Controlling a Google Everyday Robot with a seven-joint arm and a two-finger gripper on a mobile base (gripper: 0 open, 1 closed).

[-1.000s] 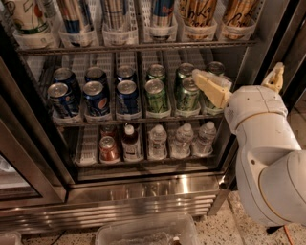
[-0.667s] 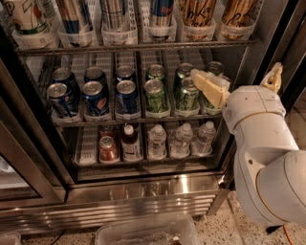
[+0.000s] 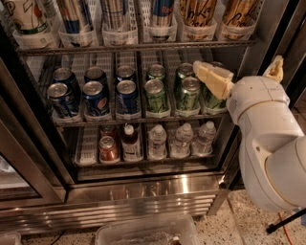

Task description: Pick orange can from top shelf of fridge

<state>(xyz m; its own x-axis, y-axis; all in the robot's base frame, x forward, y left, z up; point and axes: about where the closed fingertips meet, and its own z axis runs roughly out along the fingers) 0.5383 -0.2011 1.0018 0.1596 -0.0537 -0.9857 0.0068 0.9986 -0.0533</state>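
Observation:
Two orange cans (image 3: 201, 13) stand side by side in clear lane trays at the right end of the top shelf (image 3: 95, 49) of the fridge (image 3: 143, 191); only their lower parts show, the lids are cut off by the frame's top. My gripper (image 3: 244, 72) is open and empty. It is below the top shelf, level with the green cans. One cream finger (image 3: 213, 79) reaches into the fridge in front of the right green cans. The other finger (image 3: 275, 68) stays outside by the right door frame.
The middle rack holds short blue cans (image 3: 95, 98) on the left and green cans (image 3: 155, 93) on the right. The bottom rack holds water bottles (image 3: 181, 139) and a red can (image 3: 108, 148). A clear plastic bin (image 3: 143, 232) lies on the floor in front. A glass door (image 3: 24, 162) stands at left.
My gripper has risen slightly in front of the green cans, still open. The cans have not moved.

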